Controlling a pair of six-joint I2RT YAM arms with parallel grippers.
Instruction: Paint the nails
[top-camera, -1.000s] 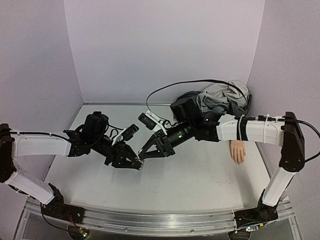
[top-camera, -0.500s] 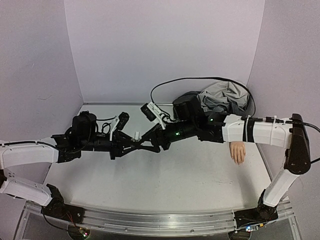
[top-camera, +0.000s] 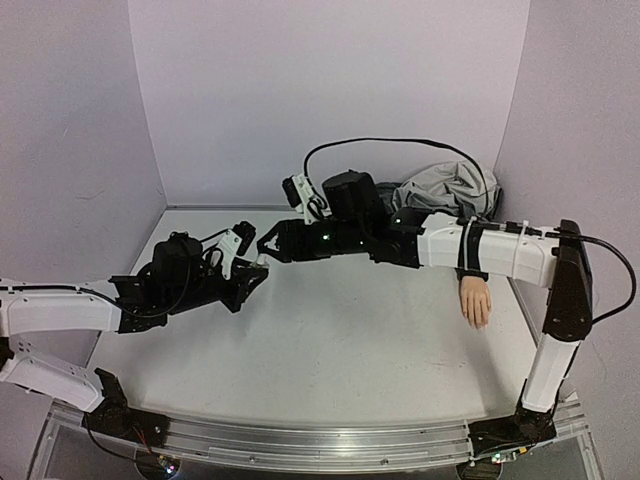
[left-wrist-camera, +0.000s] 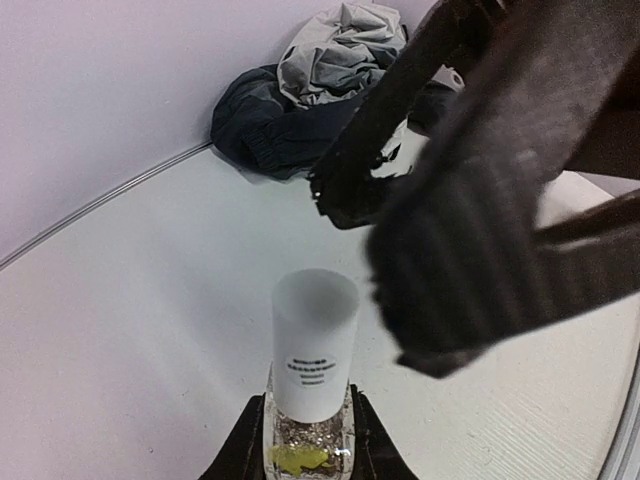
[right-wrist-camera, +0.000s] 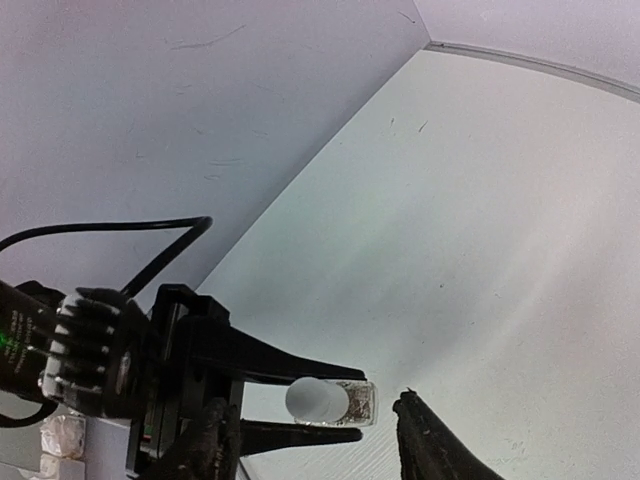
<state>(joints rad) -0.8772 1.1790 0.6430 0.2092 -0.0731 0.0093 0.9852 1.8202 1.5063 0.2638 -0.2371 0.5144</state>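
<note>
Room: white table (top-camera: 350, 350), lilac walls (top-camera: 330, 90) | left gripper (top-camera: 258, 275) at 9 o'clock, clamped on bottle (left-wrist-camera: 305, 438) | right gripper (right-wrist-camera: 315, 412) fingers wide, just short of its white cap (left-wrist-camera: 315, 320) | nails (top-camera: 477, 322) on mannequin hand (top-camera: 476, 300) at 3 o'clock | jacket (top-camera: 445, 190) at 1 o'clock.

The right tool (top-camera: 264, 246) hangs close over the bottle (left-wrist-camera: 314, 352), while bare table (top-camera: 350, 350) lies open toward the mannequin hand (top-camera: 476, 302).

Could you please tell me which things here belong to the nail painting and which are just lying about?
Job: mannequin hand; white-capped bottle gripped in the left end effector; open right end effector.
Lying about: crumpled grey clothing; black cable.
</note>
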